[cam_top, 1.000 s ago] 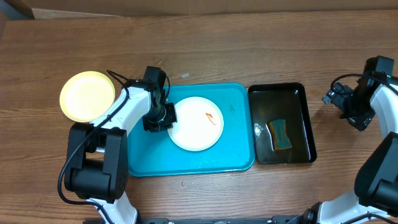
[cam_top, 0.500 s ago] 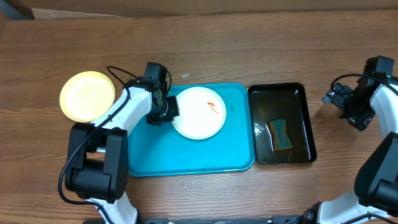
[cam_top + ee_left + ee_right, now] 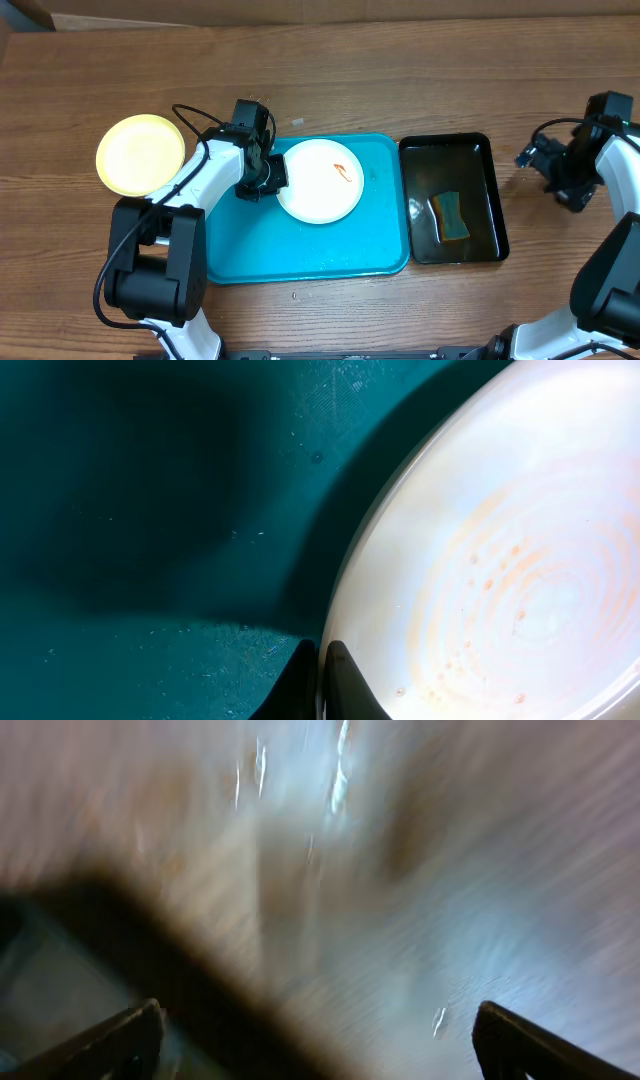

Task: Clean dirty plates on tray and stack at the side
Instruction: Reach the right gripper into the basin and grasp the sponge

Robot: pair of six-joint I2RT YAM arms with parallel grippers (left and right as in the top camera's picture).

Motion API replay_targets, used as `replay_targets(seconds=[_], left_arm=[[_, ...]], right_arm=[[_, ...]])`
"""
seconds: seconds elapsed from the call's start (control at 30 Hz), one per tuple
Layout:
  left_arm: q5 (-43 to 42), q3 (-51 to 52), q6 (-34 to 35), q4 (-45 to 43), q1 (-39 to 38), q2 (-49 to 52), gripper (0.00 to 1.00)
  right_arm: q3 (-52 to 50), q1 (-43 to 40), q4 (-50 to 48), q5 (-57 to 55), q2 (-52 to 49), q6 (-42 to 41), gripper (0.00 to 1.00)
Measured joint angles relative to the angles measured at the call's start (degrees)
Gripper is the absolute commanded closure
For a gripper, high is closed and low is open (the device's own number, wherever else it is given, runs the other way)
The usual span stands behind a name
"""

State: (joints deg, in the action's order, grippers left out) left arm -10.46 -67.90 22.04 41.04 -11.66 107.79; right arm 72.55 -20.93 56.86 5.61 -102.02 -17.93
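Tray [image 3: 300, 252] lies lengthwise left-right; left tool [image 3: 273, 183] pinches white plate [image 3: 322, 182].

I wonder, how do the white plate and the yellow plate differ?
The white plate lies on the tray; the yellow plate sits on the table. The white plate bears an orange smear; the yellow plate looks clean. The left hand pinches the white plate's rim; the yellow plate is unheld. Both are round.

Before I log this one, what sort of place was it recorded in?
Probably a lab bench staged as a dishwashing station, not a real kitchen: a wooden table, a smeared white plate over a turquoise tray, and a black tub of water with a sponge.
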Motion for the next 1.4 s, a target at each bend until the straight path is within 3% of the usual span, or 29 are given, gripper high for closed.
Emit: replay_targets(seconds=[0.23,0.37,0.63,0.83,1.17,1.4], left_arm=[[0.00,-0.02,0.00,-0.17,0.00,0.00,0.95],[0.00,0.00,0.00,-0.35,0.00,0.02,0.94],[0.00,0.00,-0.02,-0.42,0.00,0.02,0.92],[0.00,-0.02,-0.04,-0.42,0.00,0.02,0.89],[0.00,-0.02,-0.04,-0.44,0.00,0.02,0.88],[0.00,0.00,-0.07,-0.44,0.00,0.02,0.88]], right_arm=[[2.75,-0.02,9.49,21.79,-0.28,4.15,0.03],[8.96,0.94,17.86,24.50,-0.59,5.11,0.02],[9.92,9.99,23.71,15.65,-0.48,5.97,0.02],[6.64,18.51,22.36,9.33,-0.48,5.77,0.25],[-1.51,29.70,14.25,0.79,-0.46,4.76,0.25],[-8.52,30.77,7.04,-4.87,-0.48,1.29,0.26]])
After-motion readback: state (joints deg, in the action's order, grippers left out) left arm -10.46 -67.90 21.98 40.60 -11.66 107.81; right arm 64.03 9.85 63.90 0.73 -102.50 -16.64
